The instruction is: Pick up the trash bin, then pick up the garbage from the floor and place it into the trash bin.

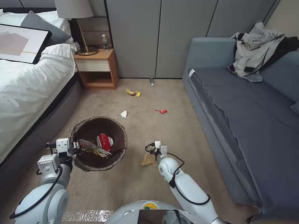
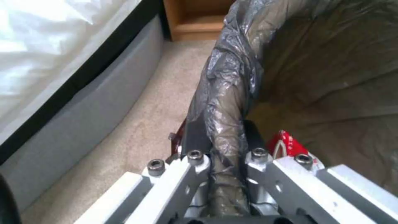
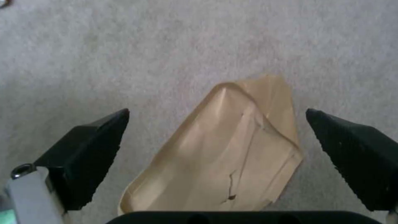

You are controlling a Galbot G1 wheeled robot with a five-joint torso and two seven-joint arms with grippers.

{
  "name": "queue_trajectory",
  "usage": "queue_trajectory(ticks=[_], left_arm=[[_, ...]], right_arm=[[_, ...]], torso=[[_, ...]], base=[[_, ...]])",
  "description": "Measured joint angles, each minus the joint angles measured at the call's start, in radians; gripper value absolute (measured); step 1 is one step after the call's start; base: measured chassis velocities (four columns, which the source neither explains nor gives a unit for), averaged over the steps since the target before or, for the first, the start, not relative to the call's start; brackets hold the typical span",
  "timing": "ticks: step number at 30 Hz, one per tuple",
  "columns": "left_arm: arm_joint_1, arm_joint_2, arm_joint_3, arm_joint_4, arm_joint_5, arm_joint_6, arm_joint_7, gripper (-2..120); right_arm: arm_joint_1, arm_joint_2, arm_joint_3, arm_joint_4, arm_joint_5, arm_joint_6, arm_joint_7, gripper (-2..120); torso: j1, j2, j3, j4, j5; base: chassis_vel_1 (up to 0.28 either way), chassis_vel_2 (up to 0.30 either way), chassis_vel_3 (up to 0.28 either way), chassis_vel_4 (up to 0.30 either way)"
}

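Brown paper bag (image 3: 219, 149) lies between the right gripper's (image 3: 215, 155) wide-open fingers (image 3: 89, 149), needing closure, while the left gripper (image 2: 226, 161) clamps the bin (image 1: 99, 143) rim.

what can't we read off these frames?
- Trash bin outer wall: head view looks down from above, and the bag covers the rim.
- Brown paper bag near end: cut off by the right tool's body, right wrist view.
- Bottle by the wall: too small to read, head view.
- Left tool pads: hidden behind bag folds, left wrist view.
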Motion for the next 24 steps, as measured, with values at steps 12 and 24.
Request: queue_trajectory(ticks=[12,24], left_arm=[[-0.004,-0.001,0.004,0.008,0.000,-0.002,0.002,3],[-0.009,0.000,0.008,0.015,0.002,-0.004,0.003,3]], right_arm=[[0.032,0.044,-0.014,-0.082,0.013,-0.013,0.063,100],[0.055,0.073,-0.022,-0.134,0.038,-0.023,0.094,100]], torso=[[0.000,0.000,0.000,0.0000,-0.0001],[0.000,0.000,0.000,-0.0001,-0.0001]], base=[[0.000,0.000,0.000,0.000],[0.000,0.000,0.000,0.000]])
